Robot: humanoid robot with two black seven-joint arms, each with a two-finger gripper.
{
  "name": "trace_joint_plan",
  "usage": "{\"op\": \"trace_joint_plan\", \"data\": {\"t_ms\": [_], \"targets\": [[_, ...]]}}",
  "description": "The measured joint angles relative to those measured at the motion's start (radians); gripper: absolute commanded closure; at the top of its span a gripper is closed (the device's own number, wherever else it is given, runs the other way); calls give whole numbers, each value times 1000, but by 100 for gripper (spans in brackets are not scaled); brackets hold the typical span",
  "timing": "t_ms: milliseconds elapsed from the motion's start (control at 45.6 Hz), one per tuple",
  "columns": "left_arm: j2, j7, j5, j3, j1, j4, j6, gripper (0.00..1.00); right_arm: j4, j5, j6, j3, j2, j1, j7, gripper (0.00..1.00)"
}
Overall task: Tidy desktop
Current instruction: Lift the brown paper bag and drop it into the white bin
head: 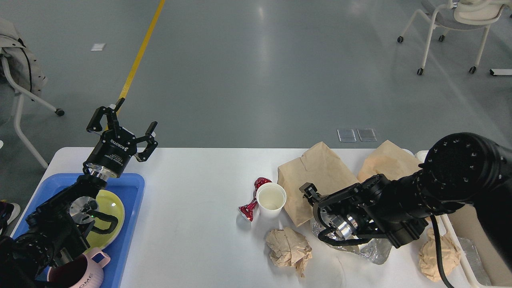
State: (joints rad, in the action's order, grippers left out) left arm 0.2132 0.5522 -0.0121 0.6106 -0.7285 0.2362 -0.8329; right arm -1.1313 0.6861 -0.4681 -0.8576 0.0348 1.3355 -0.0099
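The white desktop (192, 232) holds an upright white paper cup (271, 198) with a red crumpled wrapper (251, 202) beside it. There are also two brown paper bags (314, 176) (386, 164), crumpled foil (372, 250) and two crumpled brown paper balls (289, 248) (438, 256). My right gripper (311, 192) is low over the foil, in front of the left bag. It is dark and end-on, so its fingers cannot be told apart. My left gripper (125, 122) is open and empty, raised above the back left of the table.
A blue tray (130, 182) at the left holds a yellow-green plate (108, 216) and a pink mug (82, 274). A cream bin (478, 248) stands at the table's right edge. Chairs stand on the grey floor at the far left and far right.
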Motion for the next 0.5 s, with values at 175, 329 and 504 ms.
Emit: {"op": "trace_joint_plan", "data": {"t_ms": [175, 329, 504], "targets": [[0, 0, 0, 0, 0, 0, 0, 0, 14, -27, -5, 6, -1, -8, 4, 100], [0, 0, 0, 0, 0, 0, 0, 0, 35, -35, -6, 31, -1, -16, 4, 100], [0, 0, 0, 0, 0, 0, 0, 0, 15, -37, -6, 46, -17, -4, -2, 100]]}}
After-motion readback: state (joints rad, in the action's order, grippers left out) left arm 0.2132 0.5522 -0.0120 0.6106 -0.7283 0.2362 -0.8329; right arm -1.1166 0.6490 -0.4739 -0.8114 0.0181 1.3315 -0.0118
